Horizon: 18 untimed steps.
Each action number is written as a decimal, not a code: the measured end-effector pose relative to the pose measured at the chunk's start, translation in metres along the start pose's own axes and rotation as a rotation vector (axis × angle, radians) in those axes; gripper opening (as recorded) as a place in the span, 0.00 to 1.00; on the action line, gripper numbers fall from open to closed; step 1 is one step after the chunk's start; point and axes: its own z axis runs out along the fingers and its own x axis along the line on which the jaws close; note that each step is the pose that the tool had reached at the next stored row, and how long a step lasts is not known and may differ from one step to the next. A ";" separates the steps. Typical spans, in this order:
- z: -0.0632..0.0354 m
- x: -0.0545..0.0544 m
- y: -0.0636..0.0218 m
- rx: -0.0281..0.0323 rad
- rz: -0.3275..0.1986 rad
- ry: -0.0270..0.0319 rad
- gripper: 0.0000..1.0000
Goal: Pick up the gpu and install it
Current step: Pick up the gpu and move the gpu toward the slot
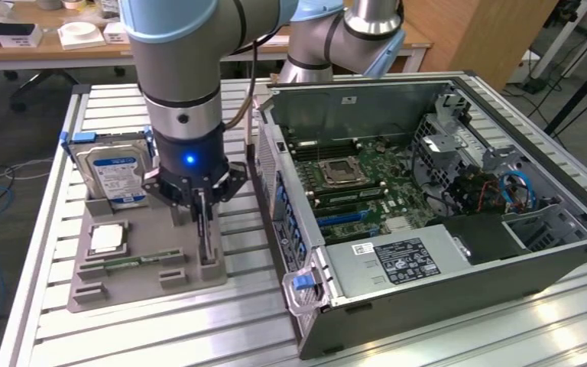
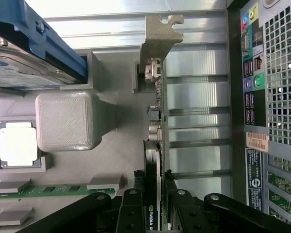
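Note:
The gpu (image 1: pixel 205 233) stands on edge in a slot of the grey holder tray (image 1: pixel 135 287), on the exterior view's left. In the wrist view the gpu (image 2: pixel 155 121) is a thin card seen edge-on, with its silver bracket (image 2: pixel 158 39) at the far end. My gripper (image 1: pixel 204 212) hangs straight down over it. Its black fingers (image 2: pixel 170 180) sit against both faces of the card, so my gripper (image 2: pixel 154 183) is shut on it. The card still rests in the tray slot.
The open computer case (image 1: pixel 538 252) lies on the exterior view's right, its motherboard (image 1: pixel 370 180) facing up. The tray also holds a hard drive (image 1: pixel 115 172), a processor (image 1: pixel 107 238) and a memory stick (image 1: pixel 131 262). The case's rear panel (image 2: pixel 266 121) is close beside the card.

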 end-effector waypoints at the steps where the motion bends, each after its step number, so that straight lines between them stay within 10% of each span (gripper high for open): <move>1: -0.0006 0.000 0.0000 0.0000 0.000 0.0000 0.26; 18: -0.0128 0.000 0.0005 0.0001 0.000 -0.0001 0.26</move>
